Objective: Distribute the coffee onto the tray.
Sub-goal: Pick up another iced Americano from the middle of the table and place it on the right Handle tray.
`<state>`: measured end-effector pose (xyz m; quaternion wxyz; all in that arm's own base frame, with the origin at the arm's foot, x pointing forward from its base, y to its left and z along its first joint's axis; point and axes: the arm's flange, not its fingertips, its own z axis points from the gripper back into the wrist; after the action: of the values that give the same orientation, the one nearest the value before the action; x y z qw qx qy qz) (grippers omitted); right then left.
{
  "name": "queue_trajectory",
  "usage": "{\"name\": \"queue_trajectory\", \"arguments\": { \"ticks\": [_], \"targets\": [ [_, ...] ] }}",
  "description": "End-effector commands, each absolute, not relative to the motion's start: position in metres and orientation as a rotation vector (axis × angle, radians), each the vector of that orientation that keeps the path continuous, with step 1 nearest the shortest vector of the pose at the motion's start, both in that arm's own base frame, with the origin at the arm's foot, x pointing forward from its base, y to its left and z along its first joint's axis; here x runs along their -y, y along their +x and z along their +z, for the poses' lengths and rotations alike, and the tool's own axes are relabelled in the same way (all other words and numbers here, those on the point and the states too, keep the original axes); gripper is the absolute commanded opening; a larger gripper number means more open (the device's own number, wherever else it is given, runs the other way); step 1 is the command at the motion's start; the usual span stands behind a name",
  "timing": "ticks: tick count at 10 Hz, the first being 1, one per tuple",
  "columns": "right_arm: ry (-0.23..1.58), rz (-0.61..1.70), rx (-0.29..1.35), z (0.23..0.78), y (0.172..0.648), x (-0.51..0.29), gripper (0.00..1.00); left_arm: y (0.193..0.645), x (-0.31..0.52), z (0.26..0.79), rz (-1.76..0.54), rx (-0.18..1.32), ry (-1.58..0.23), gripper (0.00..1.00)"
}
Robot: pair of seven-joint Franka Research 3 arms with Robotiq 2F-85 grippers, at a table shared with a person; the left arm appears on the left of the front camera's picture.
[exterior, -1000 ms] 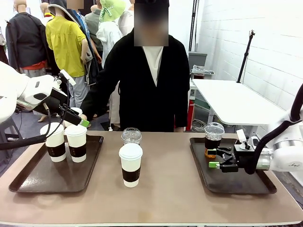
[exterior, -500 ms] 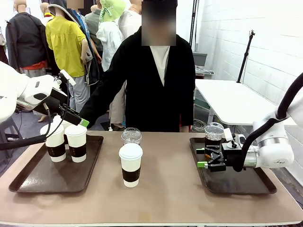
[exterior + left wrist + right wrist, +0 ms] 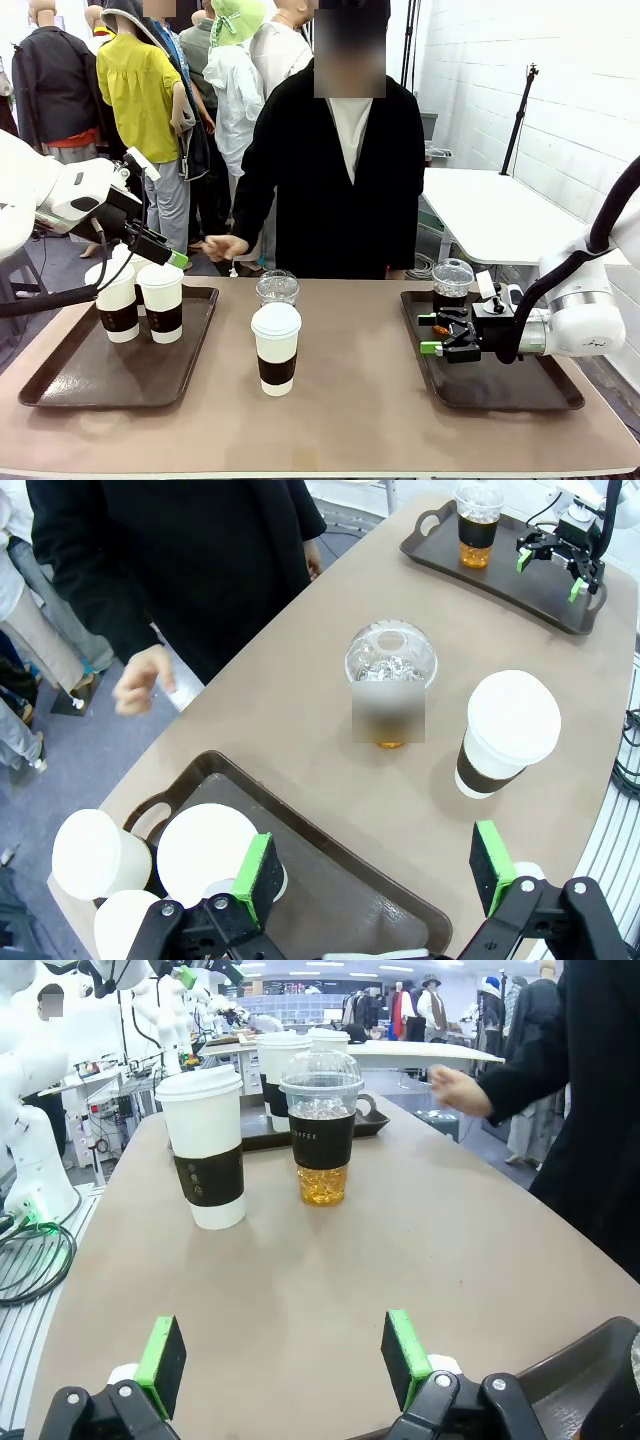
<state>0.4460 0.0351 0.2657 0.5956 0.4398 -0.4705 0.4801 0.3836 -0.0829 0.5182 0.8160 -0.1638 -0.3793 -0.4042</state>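
Observation:
Three white banded cups [image 3: 210, 852] stand at the far end of the left tray [image 3: 90, 375]; the front view shows two of them [image 3: 162, 300] clearly. My left gripper [image 3: 165, 255] hovers open above them, its green pads [image 3: 258, 878] holding nothing. At the table's middle stand one white cup [image 3: 275, 348] and, behind it, a clear dome-lidded cup [image 3: 277, 288]. A second clear cup [image 3: 452, 285] of amber drink stands on the right tray [image 3: 500, 385]. My right gripper [image 3: 432, 334] is open just in front of that cup, low over the tray, facing the middle cups [image 3: 205, 1147].
A person in black stands at the far side, one hand [image 3: 225, 247] held beyond the table's far edge. Bare table lies between the two trays in front of the middle cups. A white side table [image 3: 490, 210] stands behind the right tray.
The person's hand has drawn back from the left tray toward their body. My right gripper has shifted a little leftward along the right tray. The left arm has stayed still.

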Motion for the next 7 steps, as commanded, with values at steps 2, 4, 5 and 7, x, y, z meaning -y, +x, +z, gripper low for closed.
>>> {"name": "queue_trajectory", "arguments": {
  "ticks": [2, 4, 5, 7],
  "targets": [
    [1.032, 1.122, 1.088, 0.265, 0.444, -0.035, 1.00, 0.387, 0.080, 0.516, -0.879, 0.811, -0.359, 1.00],
    [1.022, 1.118, 1.087, 0.264, 0.449, -0.044, 1.00, 0.387, 0.080, 0.516, -0.879, 0.811, -0.359, 1.00],
    [1.024, 1.115, 1.086, 0.262, 0.451, -0.051, 1.00, 0.387, 0.080, 0.516, -0.879, 0.811, -0.359, 1.00],
    [1.005, 1.117, 1.095, 0.262, 0.453, -0.065, 1.00, 0.387, 0.080, 0.516, -0.879, 0.811, -0.359, 1.00]
  ]
}}
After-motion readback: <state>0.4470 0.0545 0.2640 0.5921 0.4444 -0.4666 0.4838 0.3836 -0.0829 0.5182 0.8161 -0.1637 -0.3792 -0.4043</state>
